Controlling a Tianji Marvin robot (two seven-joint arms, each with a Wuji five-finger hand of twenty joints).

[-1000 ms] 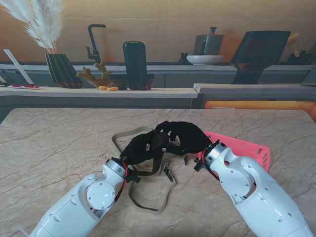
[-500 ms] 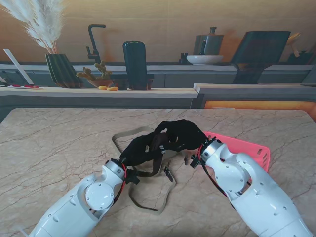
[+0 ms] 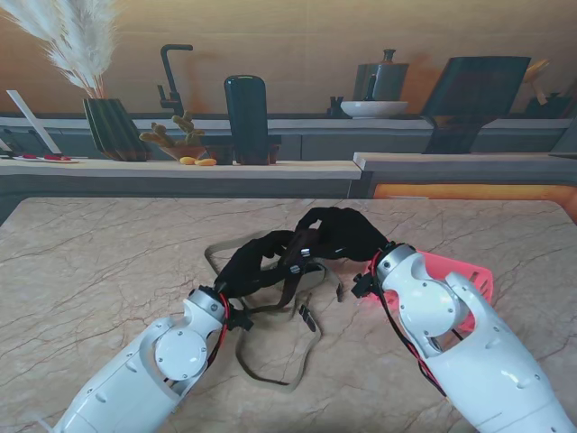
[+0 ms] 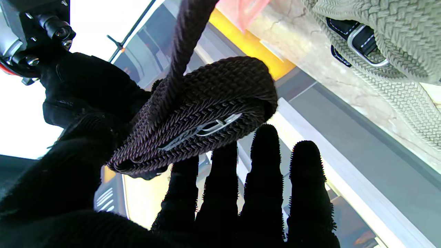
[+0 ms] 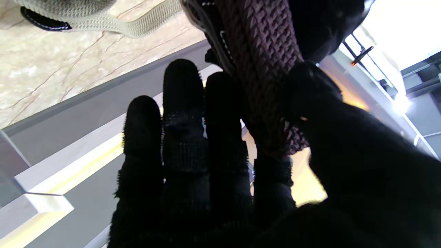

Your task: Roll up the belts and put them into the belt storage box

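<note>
both robot hands hold a dark belt up over the table.

the left robot hand (image 3: 252, 268) and right robot hand (image 3: 341, 236), in black gloves, meet near the middle of the table (image 3: 99, 262). the brown belt (image 4: 203, 113) is partly coiled; the left thumb presses the coil while the fingers (image 4: 265, 179) stay straight under it. the right hand pinches the belt's strap between thumb and fingers (image 5: 182, 113). a beige belt (image 3: 270, 356) lies loose on the table, just near of the hands. the pink box (image 3: 455, 268) sits right of them, partly behind the right arm.
</note>
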